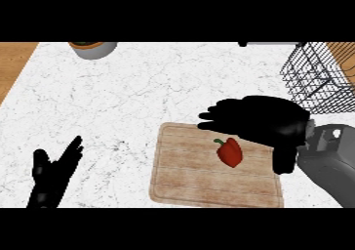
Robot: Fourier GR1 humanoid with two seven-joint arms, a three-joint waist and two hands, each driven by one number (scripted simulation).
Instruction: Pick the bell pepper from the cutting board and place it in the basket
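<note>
- The left hand (pixel 54 171) is seen resting at the lower left, fingers straight and spread.
- The red bell pepper (pixel 230 152) is laid on the cutting board (pixel 187 176).
- The right hand (pixel 260 119) is held over the board's far edge, fingers relaxed, nothing grasped.
- The wire basket (pixel 321 78) is set at the far right.

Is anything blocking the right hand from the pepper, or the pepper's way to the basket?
Nothing visible. The open right hand is right beside the pepper on the cutting board, nothing between them. Toward the basket at upper right, only that hand itself lies along the way.
</note>
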